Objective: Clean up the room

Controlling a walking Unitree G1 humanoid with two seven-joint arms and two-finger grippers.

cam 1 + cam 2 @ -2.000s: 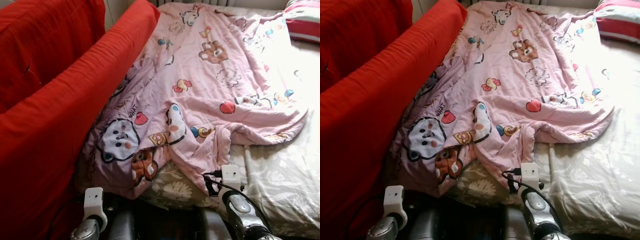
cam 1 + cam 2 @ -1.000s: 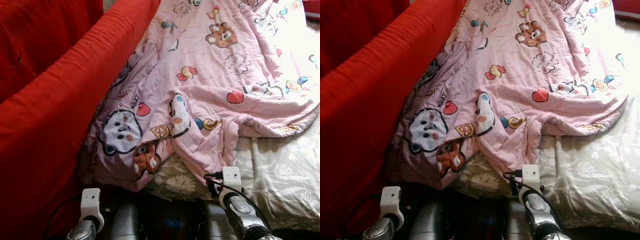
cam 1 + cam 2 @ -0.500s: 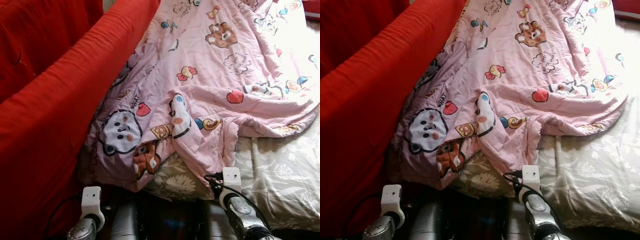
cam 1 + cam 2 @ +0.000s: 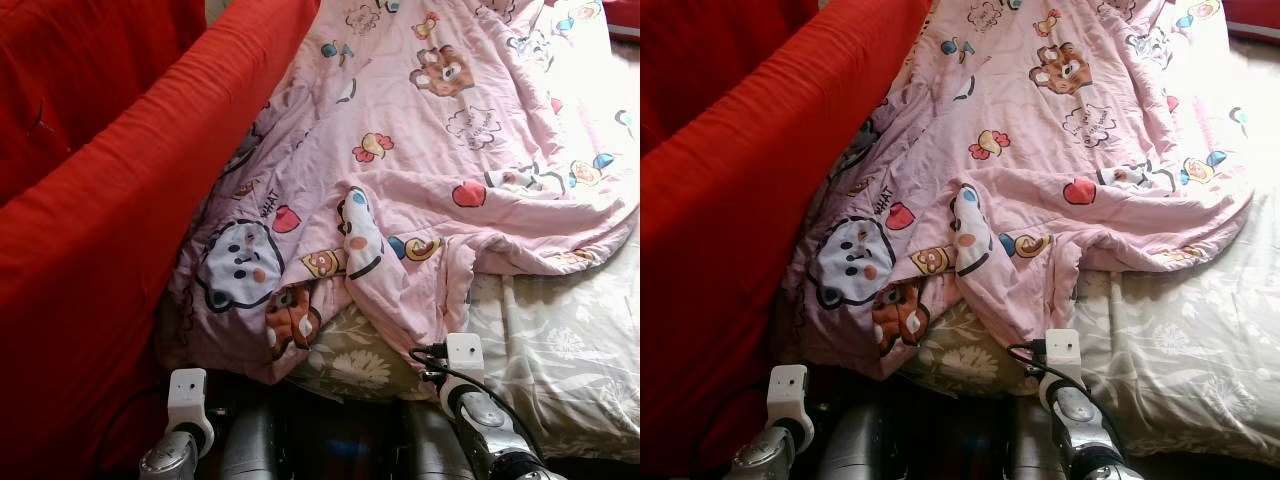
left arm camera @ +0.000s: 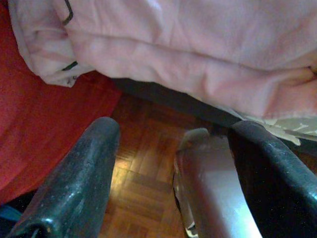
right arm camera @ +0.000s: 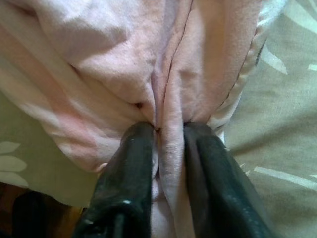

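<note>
Barely anything's shifted since a second ago, blanket's in the same heap on the bed.

Right hand is pinching the pink blanket edge; left hand hangs spread by the red sofa. Thin pinch, so a tug could slip it free.

One pink blanket, two claws

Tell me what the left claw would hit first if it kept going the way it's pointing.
Probably the hanging edge of the pink blanket. The left claw is open, holding nothing, over wood floor, aimed at that edge and the dark bed side beneath it. Depth is unclear, so it might meet the bed side instead.
</note>
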